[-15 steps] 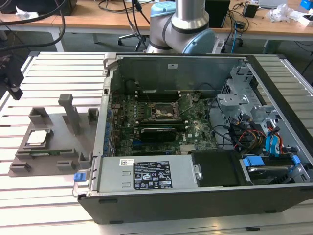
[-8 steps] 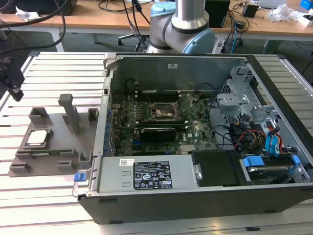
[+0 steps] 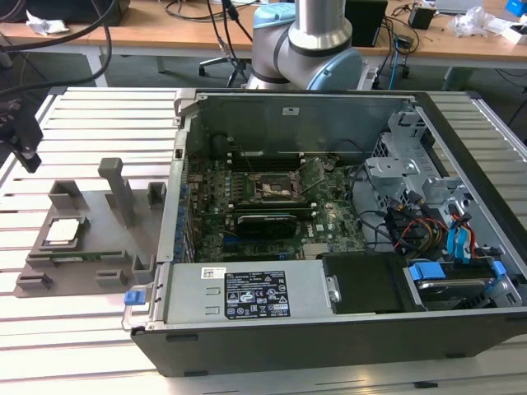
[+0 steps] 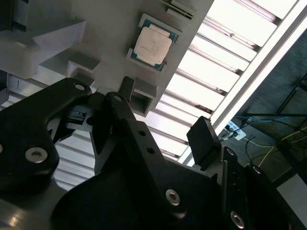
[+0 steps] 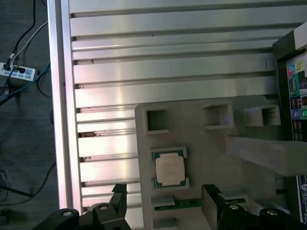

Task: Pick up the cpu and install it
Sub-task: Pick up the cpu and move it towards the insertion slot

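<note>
— How is the gripper (image 5: 164,194) set?

— Its fingers (image 5: 119,197) are spread wide apart in both wrist views. Nothing is held between them, and nothing is touched.

— Where is the cpu (image 5: 169,170) found?

— It is laid flat, silvery top up, in a square pocket of the grey holder (image 5: 201,143), on the side of the holder turned away from the case (image 3: 329,329). It is not yet lifted.

— And how is the gripper placed against the holder?

— It is hung above the holder, clear of its surface. In the first wrist view the cpu is seen in line with the gap between the fingers, just beyond their tips. In the exterior view the gripper is seen raised over the holder's far corner, well apart from the case.
</note>
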Controlling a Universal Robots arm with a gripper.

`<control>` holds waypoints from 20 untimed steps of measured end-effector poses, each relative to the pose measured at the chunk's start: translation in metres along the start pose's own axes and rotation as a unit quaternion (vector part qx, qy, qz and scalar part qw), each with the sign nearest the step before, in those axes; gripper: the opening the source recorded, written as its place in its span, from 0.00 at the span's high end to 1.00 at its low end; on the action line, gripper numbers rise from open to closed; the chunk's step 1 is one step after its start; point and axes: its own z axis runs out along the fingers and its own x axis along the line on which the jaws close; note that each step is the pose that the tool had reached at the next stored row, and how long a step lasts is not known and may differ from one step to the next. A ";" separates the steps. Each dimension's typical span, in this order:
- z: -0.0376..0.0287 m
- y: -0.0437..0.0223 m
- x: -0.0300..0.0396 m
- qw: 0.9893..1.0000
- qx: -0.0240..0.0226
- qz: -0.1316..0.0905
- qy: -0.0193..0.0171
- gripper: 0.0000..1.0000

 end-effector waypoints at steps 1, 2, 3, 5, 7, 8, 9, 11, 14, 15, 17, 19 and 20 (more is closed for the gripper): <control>0.0011 0.0000 0.0000 1.000 0.000 0.000 0.000 0.28; 0.0022 -0.0001 0.0001 1.000 0.000 0.000 0.000 0.28; 0.0028 -0.0001 0.0001 1.000 0.000 0.000 0.000 0.28; 0.0048 -0.0002 0.0001 1.000 0.000 0.000 0.000 0.28; 0.0069 -0.0002 0.0000 1.000 0.000 0.000 0.000 0.28; 0.0077 -0.0002 -0.0003 1.000 0.001 0.000 0.000 0.28; 0.0083 -0.0002 -0.0007 1.000 0.004 0.000 0.000 0.28; 0.0100 -0.0002 -0.0016 1.000 0.012 -0.002 -0.001 0.28; 0.0129 0.0000 -0.0031 1.000 0.014 -0.017 -0.001 0.28; 0.0133 -0.0001 -0.0035 1.000 0.014 -0.020 -0.001 0.28; 0.0133 -0.0001 -0.0038 1.000 0.014 -0.023 0.000 0.28; 0.0133 -0.0001 -0.0038 1.000 0.014 -0.023 0.000 0.28; 0.0133 -0.0001 -0.0039 1.000 0.014 -0.023 0.000 0.28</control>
